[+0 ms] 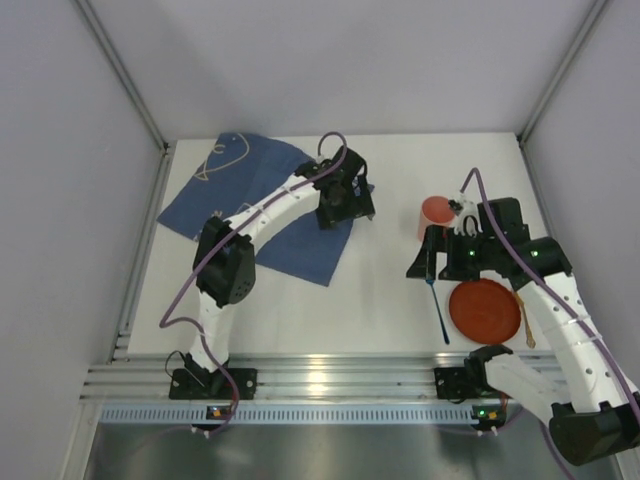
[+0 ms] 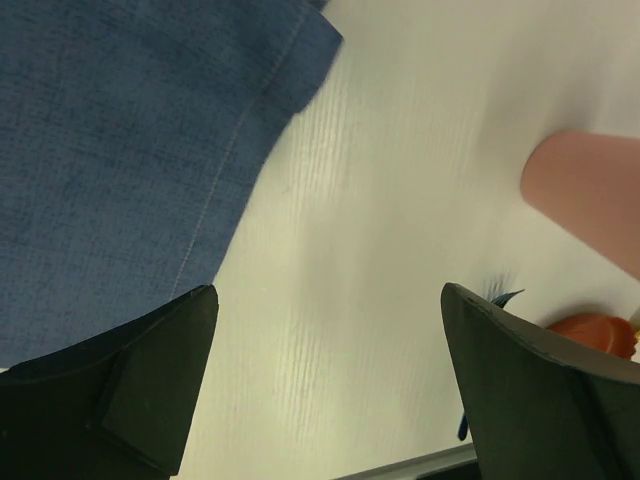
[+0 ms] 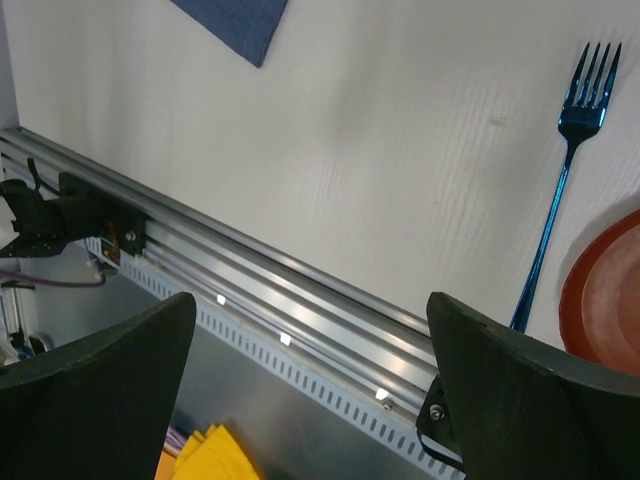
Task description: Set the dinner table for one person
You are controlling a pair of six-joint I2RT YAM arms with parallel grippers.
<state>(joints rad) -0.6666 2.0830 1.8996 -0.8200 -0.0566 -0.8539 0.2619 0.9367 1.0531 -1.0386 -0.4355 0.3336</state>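
Gaping empty, left end effector (image 1: 345, 203) and right end effector (image 1: 432, 262) hover over the dinner table (image 1: 380, 300), its orange plate (image 1: 484, 309) bare.

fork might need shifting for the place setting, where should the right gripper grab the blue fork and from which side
Take the blue fork at mid-handle, coming straight down with the right gripper so that it closes across the thin handle. The fork lies flat on the table, so a side approach probably could not get under it. The plate also crowds the handle's end.
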